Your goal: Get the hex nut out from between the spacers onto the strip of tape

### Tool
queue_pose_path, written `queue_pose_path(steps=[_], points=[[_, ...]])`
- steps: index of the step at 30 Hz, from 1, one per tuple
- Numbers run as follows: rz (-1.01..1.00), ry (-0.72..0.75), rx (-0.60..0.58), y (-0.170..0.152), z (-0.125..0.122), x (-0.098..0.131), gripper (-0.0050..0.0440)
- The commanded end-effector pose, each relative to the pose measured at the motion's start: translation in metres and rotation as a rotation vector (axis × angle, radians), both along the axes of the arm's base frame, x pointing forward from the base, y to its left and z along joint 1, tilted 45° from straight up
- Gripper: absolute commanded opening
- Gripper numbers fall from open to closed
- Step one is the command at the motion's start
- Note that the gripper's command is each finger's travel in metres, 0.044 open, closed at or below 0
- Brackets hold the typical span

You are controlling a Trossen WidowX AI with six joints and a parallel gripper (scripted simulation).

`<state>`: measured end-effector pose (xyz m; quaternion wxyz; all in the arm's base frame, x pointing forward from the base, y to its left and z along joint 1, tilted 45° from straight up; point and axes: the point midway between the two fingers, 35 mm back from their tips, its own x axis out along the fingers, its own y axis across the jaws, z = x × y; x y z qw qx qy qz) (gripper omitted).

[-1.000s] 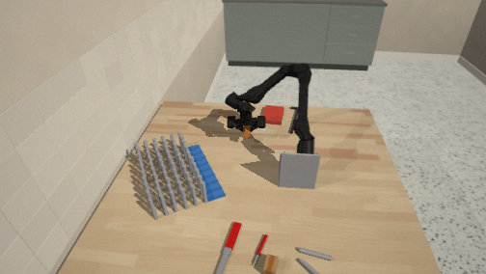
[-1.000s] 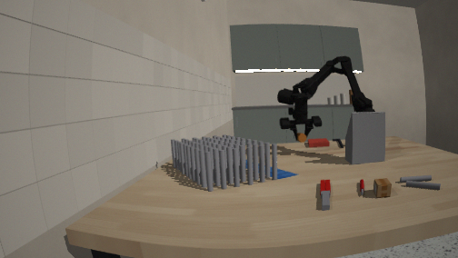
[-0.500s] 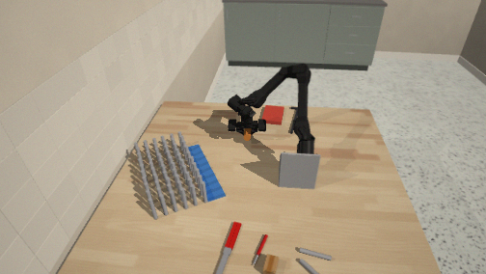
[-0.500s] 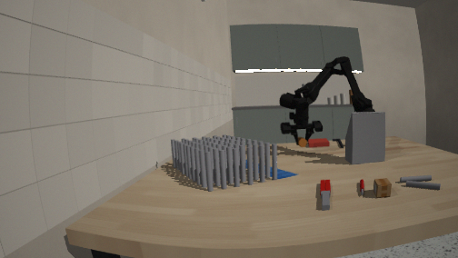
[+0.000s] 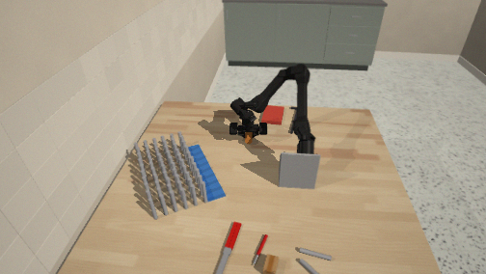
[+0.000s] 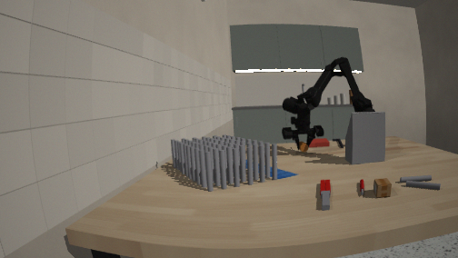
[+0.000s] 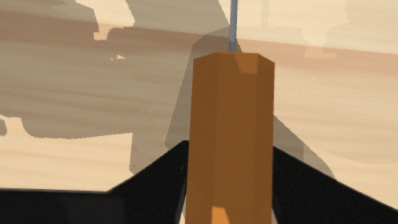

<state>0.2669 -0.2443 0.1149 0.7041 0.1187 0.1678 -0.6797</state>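
My gripper [image 5: 248, 130] is shut on the orange-brown handle of the hook pick [image 7: 231, 140] and holds it above the far middle of the table. The handle shows as an orange stub under the fingers [image 6: 303, 146]. In the wrist view the thin grey shaft [image 7: 233, 25] runs up out of the frame, so the hook is hidden. The grey standing spacers [image 5: 166, 174] form a dense block at the left, well away from the gripper. The blue strip of tape [image 5: 206, 171] lies along their right side. The hex nut is hidden among the spacers.
A grey box [image 5: 299, 170] stands in front of the arm's base. A red flat block [image 5: 273, 115] lies behind the gripper. Near the front edge lie a red-handled tool [image 5: 229, 243], a smaller red-handled tool [image 5: 259, 248], a small brown cube [image 5: 271, 263] and two loose grey rods [image 5: 313, 254].
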Motion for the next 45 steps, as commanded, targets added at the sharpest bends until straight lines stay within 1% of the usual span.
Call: queue_pose_path(steps=[1,13,14,24,25,37,45], points=[[0.009,-0.011,-0.012,-0.005,-0.001,0.0,-0.005],[0.014,-0.009,-0.033,-0.017,-0.007,-0.007,-0.005],[0.01,-0.018,-0.035,-0.013,-0.001,-0.005,0.0024],[0.01,-0.018,-0.035,-0.013,-0.001,-0.005,0.0264],[0.01,-0.018,-0.035,-0.013,-0.001,-0.005,0.028],[0.01,-0.019,-0.035,-0.013,-0.001,-0.005,0.028],[0.008,-0.03,-0.038,-0.004,0.005,-0.004,0.028]])
